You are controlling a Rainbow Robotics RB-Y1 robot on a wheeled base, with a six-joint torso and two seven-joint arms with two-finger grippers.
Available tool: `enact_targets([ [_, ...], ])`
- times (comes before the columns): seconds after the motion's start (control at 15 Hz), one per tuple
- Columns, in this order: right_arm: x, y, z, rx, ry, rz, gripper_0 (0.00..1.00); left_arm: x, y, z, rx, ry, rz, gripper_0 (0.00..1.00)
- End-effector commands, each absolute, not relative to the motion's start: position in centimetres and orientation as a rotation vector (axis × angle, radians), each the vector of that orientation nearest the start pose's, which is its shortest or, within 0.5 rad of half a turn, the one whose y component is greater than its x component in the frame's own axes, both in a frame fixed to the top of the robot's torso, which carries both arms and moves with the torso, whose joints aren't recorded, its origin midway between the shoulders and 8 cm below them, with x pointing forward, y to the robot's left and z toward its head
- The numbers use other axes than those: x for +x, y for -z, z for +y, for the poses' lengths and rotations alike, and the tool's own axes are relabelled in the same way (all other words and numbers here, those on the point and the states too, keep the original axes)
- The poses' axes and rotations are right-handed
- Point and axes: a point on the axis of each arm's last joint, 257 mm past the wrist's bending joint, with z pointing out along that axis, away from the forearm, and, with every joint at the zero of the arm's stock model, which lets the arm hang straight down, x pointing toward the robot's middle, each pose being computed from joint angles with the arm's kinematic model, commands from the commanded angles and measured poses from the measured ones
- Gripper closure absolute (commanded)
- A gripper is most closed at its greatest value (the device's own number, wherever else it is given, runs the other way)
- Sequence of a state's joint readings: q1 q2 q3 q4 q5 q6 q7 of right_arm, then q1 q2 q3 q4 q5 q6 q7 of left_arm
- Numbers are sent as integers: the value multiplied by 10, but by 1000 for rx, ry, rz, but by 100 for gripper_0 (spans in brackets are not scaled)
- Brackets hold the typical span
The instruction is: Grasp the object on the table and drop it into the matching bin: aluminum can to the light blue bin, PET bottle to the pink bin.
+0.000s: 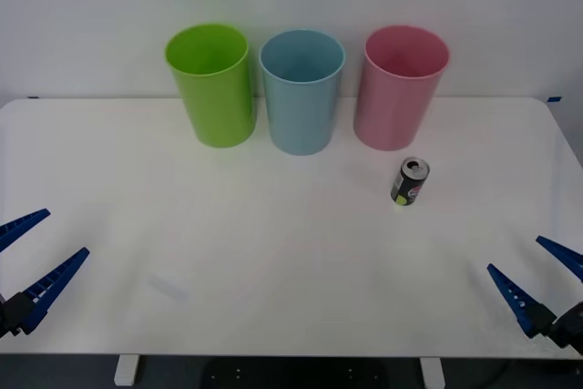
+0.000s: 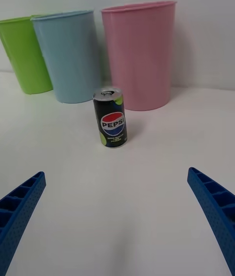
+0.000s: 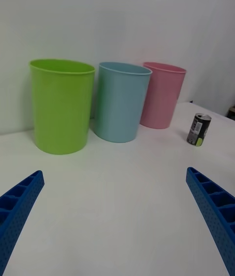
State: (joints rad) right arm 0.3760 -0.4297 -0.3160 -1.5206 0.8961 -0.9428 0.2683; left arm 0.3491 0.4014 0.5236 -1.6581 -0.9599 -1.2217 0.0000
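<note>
Two grippers are at the white table's (image 1: 273, 280) near edge, left gripper (image 1: 27, 257) and right gripper (image 1: 537, 275), fingers spread wide, empty. One Pepsi can (image 1: 410, 181) stands upright before the pink bin (image 1: 399, 88). Three bins line the back: lime green bin (image 1: 212, 84), light blue bin (image 1: 301, 90), pink.

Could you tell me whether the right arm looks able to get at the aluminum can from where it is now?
Probably yes. The right gripper is moving at the table's near right corner, jaws open, and only bare tabletop lies between it and the upright aluminum can. The pink bin stands behind the can, not in the way.
</note>
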Motion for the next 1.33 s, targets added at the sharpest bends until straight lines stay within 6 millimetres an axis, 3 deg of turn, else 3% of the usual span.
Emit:
enact_targets([
  [0.07,379,267,-337,-373,-383,1582,0,342,169,330,465,567,1441,0],
  [0.47,407,279,-327,-357,-346,1584,0,342,169,330,465,567,1441,0],
  [0.87,436,286,-304,-353,-320,1602,0,342,169,330,465,567,1441,0],
  [1.33,460,285,-283,-344,-304,1603,0,342,169,330,465,567,1441,0],
])
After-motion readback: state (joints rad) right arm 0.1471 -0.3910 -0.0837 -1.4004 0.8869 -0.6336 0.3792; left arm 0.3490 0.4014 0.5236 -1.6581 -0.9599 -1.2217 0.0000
